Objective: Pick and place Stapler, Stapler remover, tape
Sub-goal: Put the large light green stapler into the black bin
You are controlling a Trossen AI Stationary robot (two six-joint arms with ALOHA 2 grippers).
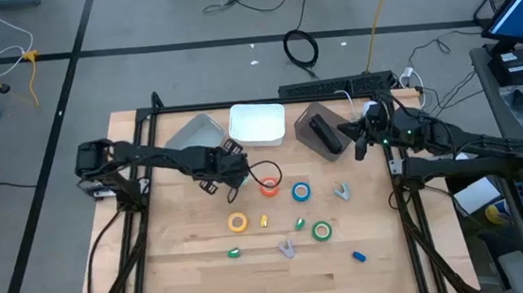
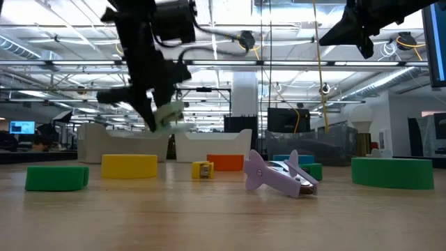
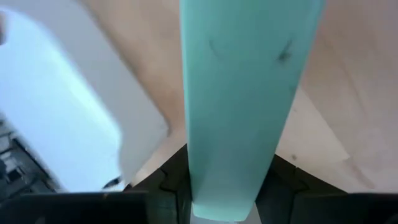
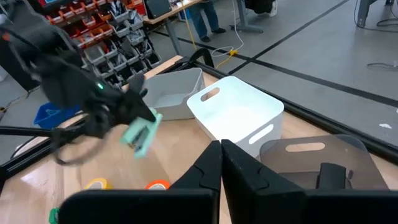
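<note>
My left gripper (image 1: 233, 165) was clamped on a pale green stapler (image 4: 142, 134) and held it clear above the table (image 1: 196, 266), near the white bin (image 1: 258, 124) and the grey bin (image 1: 194, 133) at the far side. In the left wrist view the stapler (image 3: 239, 93) filled the frame between my fingers.

My right gripper (image 4: 221, 152) waited raised over the dark bin (image 1: 317, 128) at the far right, with its fingers together.

On the table lay the red-orange tape (image 1: 270, 187), the blue tape (image 1: 302, 192), the yellow tape (image 1: 238, 223) and the green tape (image 1: 321, 230). A lilac staple remover (image 2: 279, 176) lay at the near middle; a pale one (image 1: 341, 192) lay right of the blue tape.
</note>
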